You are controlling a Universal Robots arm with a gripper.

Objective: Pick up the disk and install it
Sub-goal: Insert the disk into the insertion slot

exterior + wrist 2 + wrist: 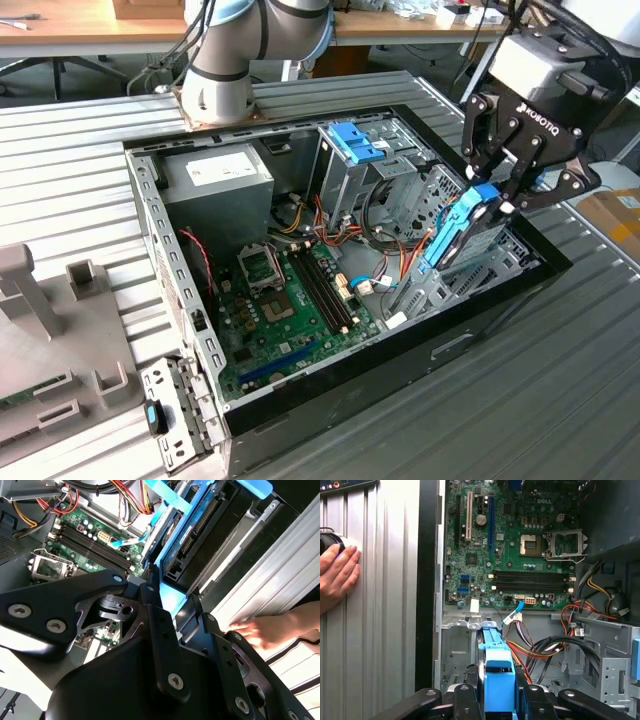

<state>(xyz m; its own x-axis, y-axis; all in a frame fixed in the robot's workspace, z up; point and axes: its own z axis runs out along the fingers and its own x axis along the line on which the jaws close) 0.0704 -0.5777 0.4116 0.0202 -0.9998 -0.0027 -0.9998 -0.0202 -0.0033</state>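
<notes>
The disk (462, 238), a grey drive in a bright blue carrier frame, stands tilted on edge in the metal bay at the open computer case's (160, 215) end on the exterior view's right. My gripper (500, 195) is shut on its upper blue end. In the first wrist view the disk's blue edge (497, 672) runs between my black fingers (465, 700), just above the bay (457, 652). In the second wrist view the disk (195, 535) reaches down from the gripper (172, 597) into the case.
Inside the case lie the green motherboard (290, 300), a grey power supply (215, 175), a drive cage with a blue tab (355, 140) and loose cables (340, 235). A person's hand (337, 575) rests on the ribbed table beside the case. A grey fixture (50, 340) stands at the exterior view's left.
</notes>
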